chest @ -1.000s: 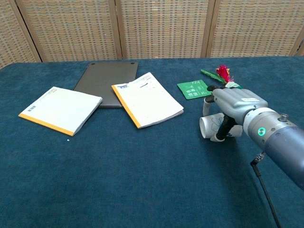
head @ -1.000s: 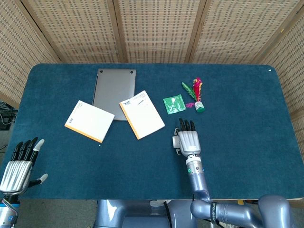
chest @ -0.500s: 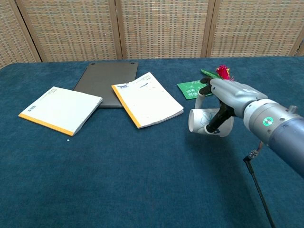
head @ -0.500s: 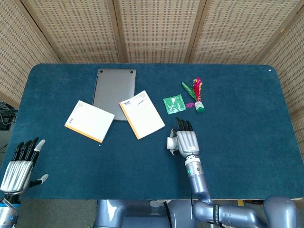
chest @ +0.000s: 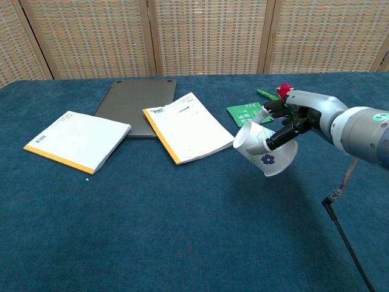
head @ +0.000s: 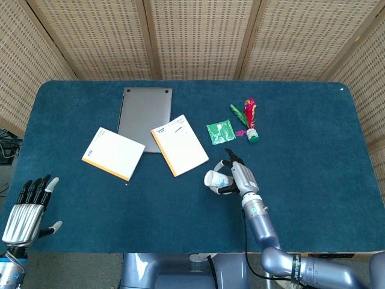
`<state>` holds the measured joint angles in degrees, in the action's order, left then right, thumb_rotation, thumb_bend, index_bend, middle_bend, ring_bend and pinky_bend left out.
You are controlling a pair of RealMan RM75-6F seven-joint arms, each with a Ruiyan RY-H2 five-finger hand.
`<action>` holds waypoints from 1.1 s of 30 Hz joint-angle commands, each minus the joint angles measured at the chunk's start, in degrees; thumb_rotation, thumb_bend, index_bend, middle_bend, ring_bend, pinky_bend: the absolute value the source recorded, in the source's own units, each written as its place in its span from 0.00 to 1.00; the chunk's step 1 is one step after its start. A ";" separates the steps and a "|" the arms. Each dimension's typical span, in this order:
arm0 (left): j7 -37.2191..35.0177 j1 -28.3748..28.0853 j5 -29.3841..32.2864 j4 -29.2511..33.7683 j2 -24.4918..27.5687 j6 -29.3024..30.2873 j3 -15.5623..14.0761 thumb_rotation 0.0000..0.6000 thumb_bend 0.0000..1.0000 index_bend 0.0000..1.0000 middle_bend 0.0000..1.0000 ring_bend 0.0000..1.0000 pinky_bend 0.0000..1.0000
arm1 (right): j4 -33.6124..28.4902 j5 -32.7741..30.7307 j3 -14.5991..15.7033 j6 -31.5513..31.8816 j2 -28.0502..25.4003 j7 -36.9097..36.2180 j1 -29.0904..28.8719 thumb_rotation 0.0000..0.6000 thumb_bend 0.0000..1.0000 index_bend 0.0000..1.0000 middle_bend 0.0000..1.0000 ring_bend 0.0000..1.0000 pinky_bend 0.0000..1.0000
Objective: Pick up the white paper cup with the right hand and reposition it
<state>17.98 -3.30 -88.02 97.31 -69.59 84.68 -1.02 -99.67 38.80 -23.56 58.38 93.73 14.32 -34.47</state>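
The right hand (chest: 296,120) grips the cup (chest: 262,151), fingers wrapped round its wall, and holds it clear of the table (chest: 182,243), tipped so the mouth faces right and down. In the head view the cup (head: 216,180) hangs just right of the nearer booklet (head: 180,145) and below the green packet (head: 221,131).

The left hand (head: 27,208) sits at the table's near left corner, fingers spread and holding nothing.

The main risk looks like the grip itself: a thin paper wall squeezed from the side could buckle, and then the cup may slip or pop out. Because it is tilted, setting it down as it is would probably land it on its side and let it roll, so the wrist likely needs to turn it upright first. A leftward swing could also clip the booklet's corner, since the two are close
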 commanded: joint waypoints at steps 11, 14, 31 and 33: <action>0.06 -0.04 0.05 -0.09 -0.08 0.00 0.03 1.00 0.14 0.00 0.00 0.00 0.00 | 5.81 2.36 2.14 -2.15 3.35 -6.25 -1.33 1.00 0.29 0.51 0.00 0.00 0.00; 0.13 -0.05 0.01 -0.10 -0.09 -0.04 -0.02 1.00 0.14 0.00 0.00 0.00 0.00 | 6.56 4.76 2.19 -1.62 3.98 -8.72 -0.90 1.00 0.29 0.51 0.00 0.00 0.00; 0.83 0.02 -0.02 -0.06 -0.25 0.05 -0.11 1.00 0.14 0.00 0.00 0.00 0.00 | 10.56 3.93 3.04 -2.61 6.19 -12.12 -1.20 1.00 0.26 0.50 0.00 0.00 0.00; 0.85 0.03 -0.01 -0.07 -0.25 0.08 -0.10 1.00 0.14 0.00 0.00 0.00 0.00 | 10.88 3.77 3.21 -2.33 6.35 -11.93 -1.21 1.00 0.26 0.50 0.00 0.00 0.00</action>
<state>18.83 -3.28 -88.03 97.24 -69.84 84.76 -1.13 -88.86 42.60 -20.42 55.97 100.02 2.32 -35.66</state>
